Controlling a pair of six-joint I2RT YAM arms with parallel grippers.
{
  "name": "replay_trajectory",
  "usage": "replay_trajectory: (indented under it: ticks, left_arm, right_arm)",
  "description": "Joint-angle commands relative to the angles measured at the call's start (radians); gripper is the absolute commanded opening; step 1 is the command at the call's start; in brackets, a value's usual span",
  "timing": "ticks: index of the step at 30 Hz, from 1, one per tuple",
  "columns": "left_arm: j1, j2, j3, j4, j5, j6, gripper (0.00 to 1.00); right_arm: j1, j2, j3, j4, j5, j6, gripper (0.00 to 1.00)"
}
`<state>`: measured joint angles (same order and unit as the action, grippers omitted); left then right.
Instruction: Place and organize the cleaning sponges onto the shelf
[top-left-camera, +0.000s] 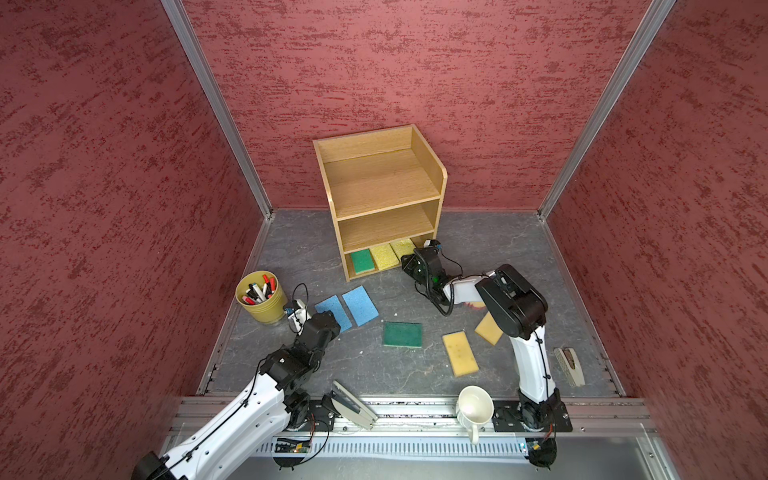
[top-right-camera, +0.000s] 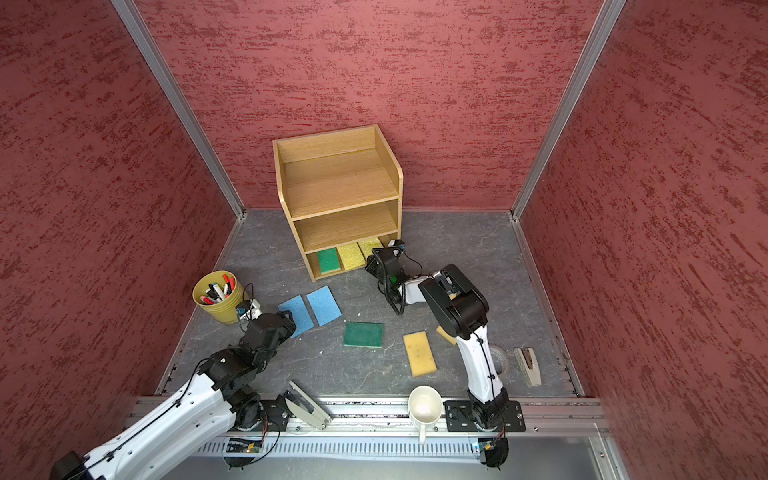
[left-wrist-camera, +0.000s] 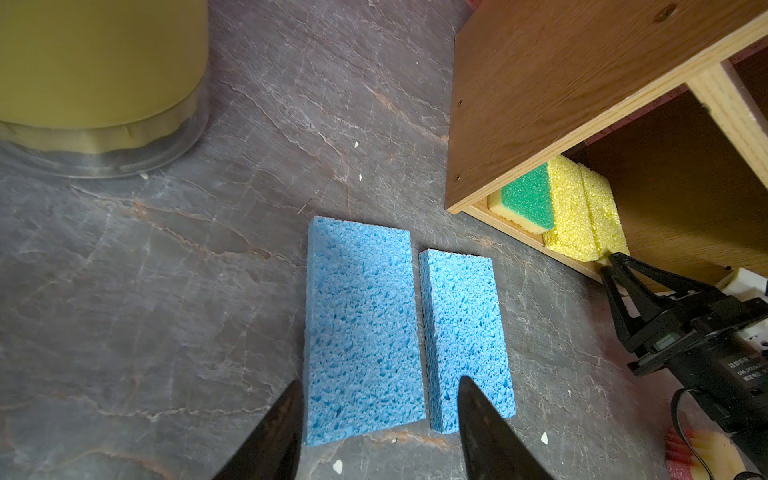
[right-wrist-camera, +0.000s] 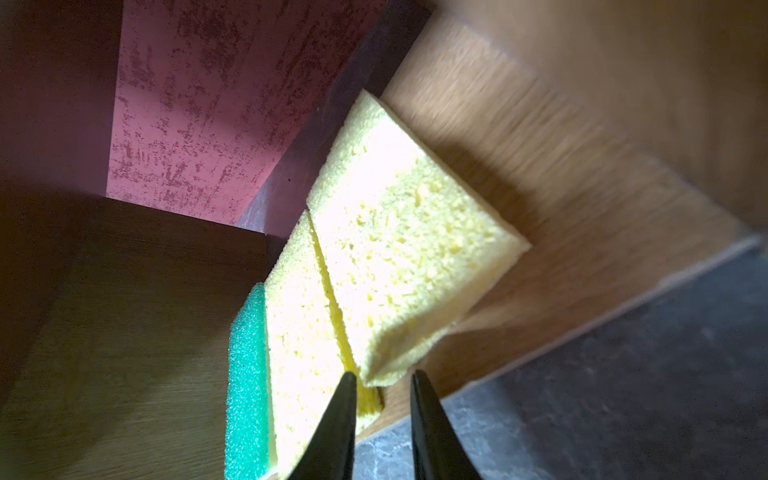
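Right wrist view — right fingers (right-wrist-camera: 336, 428) barely parted, empty, by a yellow sponge (right-wrist-camera: 407, 232); left fingers (left-wrist-camera: 278, 440) half-open, empty, above blue sponges (left-wrist-camera: 361, 328)

White shells on the left arm (top-left-camera: 232, 419) and right arm (top-left-camera: 533, 368), black joint housings, thin black cables running along them, small dark screws dotting the white. And the left gripper (left-wrist-camera: 378, 382) and right gripper (right-wrist-camera: 384, 374): black fingers tapering to points.
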<state>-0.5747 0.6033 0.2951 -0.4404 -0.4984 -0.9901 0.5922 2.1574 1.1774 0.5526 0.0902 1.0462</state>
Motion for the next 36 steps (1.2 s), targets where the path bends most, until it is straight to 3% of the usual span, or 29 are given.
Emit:
replay_trajectory:
  ticks: [1, 16, 36]
  left_arm:
    - [0.010, 0.006, -0.010, 0.020, 0.013, 0.014, 0.59]
    - [0.025, -0.030, -0.031, 0.001, 0.024, 0.015, 0.59]
    - [0.053, -0.031, -0.043, 0.003, 0.050, 0.023, 0.59]
  right_arm:
    - [-0.004, 0.014, 0.066, -0.012, 0.073, 0.021, 0.25]
    - [0.037, 0.037, 0.085, -0.062, 0.217, 0.011, 0.30]
    - [0.065, 0.106, 0.249, -0.360, 0.334, -0.045, 0.37]
